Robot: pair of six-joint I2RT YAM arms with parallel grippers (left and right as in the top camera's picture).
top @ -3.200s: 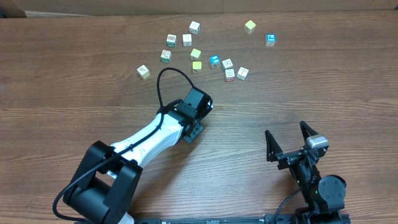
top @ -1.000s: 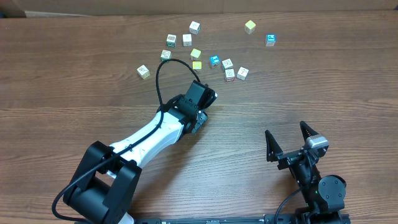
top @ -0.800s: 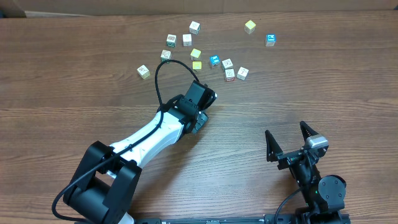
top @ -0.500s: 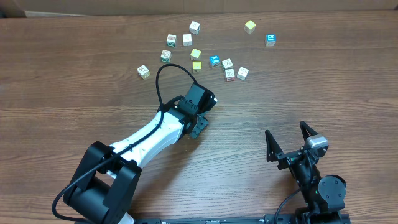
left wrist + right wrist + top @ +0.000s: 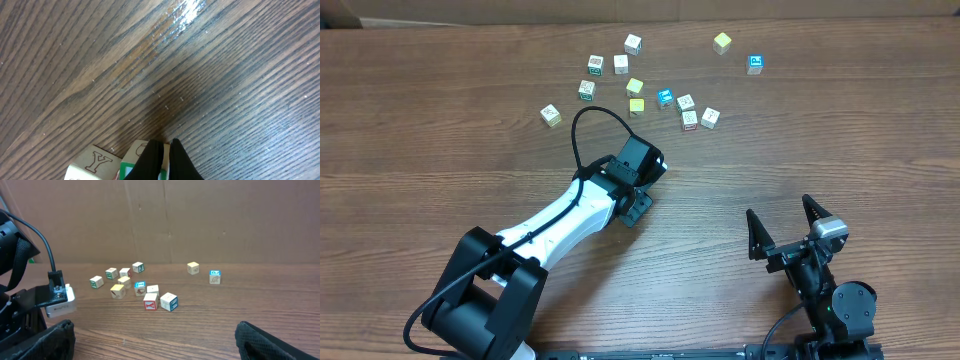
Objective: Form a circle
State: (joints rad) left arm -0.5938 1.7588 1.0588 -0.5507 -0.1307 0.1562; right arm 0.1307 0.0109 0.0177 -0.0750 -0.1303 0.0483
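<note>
Wood-grain table (image 5: 840,150), cardboard wall (image 5: 200,220) at the back. Left gripper (image 5: 162,159) pinched fully shut, nothing clamped afaict, tips right up against green-faced cube (image 5: 131,167) of the circle (image 5: 107,167). Only that + touching Y cube (image 5: 90,165) visible, at bottom edge of left wrist cam, hidden under arm from overhead. Right gripper (image 5: 779,207) wide open, empty, well apart. Prob a nudging step imo: keep tips low, push slow & short, w/o knocking Y cube away. Loose cubes (image 5: 665,97) farther back.

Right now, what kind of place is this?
Probably a robotics lab bench: a white robot arm over a wood-grain table, scattered letter blocks, and a plain cardboard backdrop.
</note>
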